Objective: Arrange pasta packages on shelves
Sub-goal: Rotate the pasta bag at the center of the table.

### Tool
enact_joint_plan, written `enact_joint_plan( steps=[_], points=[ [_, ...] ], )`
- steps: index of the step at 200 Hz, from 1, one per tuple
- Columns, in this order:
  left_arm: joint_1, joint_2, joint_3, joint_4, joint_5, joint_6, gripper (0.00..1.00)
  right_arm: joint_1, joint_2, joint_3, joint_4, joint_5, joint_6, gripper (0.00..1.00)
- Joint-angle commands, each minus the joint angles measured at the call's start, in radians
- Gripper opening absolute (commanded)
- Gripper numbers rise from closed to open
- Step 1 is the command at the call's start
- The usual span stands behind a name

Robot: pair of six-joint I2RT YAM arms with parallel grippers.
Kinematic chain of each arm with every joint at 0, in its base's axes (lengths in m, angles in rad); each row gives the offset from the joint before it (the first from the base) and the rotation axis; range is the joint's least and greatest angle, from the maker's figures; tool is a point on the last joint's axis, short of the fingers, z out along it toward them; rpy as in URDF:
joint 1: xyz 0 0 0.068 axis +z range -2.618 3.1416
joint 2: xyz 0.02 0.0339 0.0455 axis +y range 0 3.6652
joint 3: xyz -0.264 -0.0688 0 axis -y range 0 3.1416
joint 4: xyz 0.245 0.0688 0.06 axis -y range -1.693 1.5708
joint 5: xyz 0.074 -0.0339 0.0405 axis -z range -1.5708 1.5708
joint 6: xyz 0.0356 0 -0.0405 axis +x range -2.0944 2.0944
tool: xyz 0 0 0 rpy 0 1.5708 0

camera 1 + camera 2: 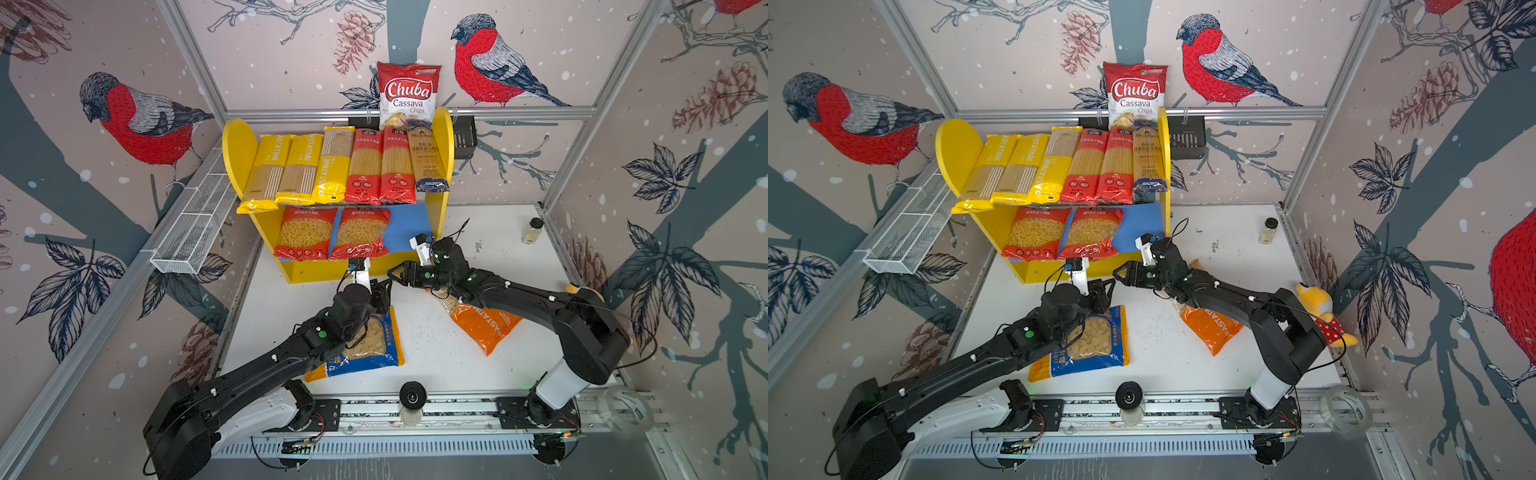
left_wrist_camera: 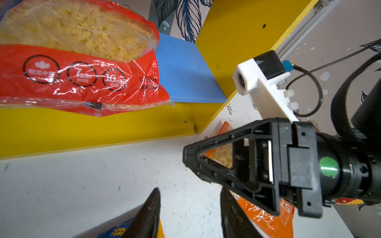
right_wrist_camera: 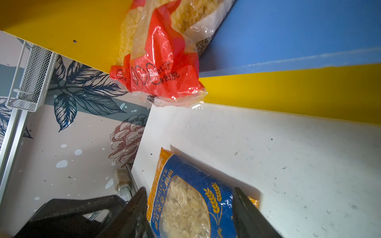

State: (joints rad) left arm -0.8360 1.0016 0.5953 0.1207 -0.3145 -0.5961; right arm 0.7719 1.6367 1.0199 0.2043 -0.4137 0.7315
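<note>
At the back of the white tabletop [image 1: 436, 361], the small two-tier wooden shelf unit [image 1: 239, 153] with yellow round-topped sides. Upper board covered from side to side by six long spaghetti packs [image 1: 363, 170] laid flat: three yellow, two red, one tan with dark-blue ends hard against the right side panel. On the blue lower board [image 1: 409, 226], two squarer red bags [image 1: 305, 235] of short pasta, side by side toward the left, with a bare stretch on the right. Judged from that: eight packages shelved, two to go. Not yet shelved, flat on the tabletop and well apart from each other: the blue-and-yellow bag [image 1: 370, 345] of shell-shaped pasta, partly under the left arm [image 1: 257, 365], and the orange bag [image 1: 484, 328], partly under the right arm [image 1: 528, 297]. Probably room for one of them on the bare blue stretch; tight for both. Over the far edge of the blue-and-yellow bag, the left gripper [image 1: 382, 293], fingers [image 2: 149, 210] moderately apart with only bare tabletop between them in the left wrist view; no contact with the bag. Just beside it, in front of the shelf unit's base, the right gripper [image 1: 392, 274], fingers [image 3: 137, 210] spread wider and holding nothing; the bag framed between them in the right wrist view lying on the table beyond, not gripped. Likely step in hand: moving the empty grippers.
</note>
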Motion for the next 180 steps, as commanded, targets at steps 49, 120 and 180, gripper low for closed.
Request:
enact_joint_plan(
  steps=[49, 120, 180],
  points=[
    [-0.069, 0.08, 0.041, 0.049, -0.033, 0.027, 0.48, -0.03, -0.125, -0.137, -0.08, 0.067, -0.06, 0.66],
    [-0.137, 0.193, 0.083, 0.086, -0.022, 0.039, 0.48, -0.137, -0.266, -0.297, -0.168, 0.1, -0.088, 0.66],
    [-0.189, 0.323, 0.147, 0.135, 0.027, 0.077, 0.49, -0.239, -0.41, -0.435, -0.299, 0.219, -0.125, 0.66]
  ],
)
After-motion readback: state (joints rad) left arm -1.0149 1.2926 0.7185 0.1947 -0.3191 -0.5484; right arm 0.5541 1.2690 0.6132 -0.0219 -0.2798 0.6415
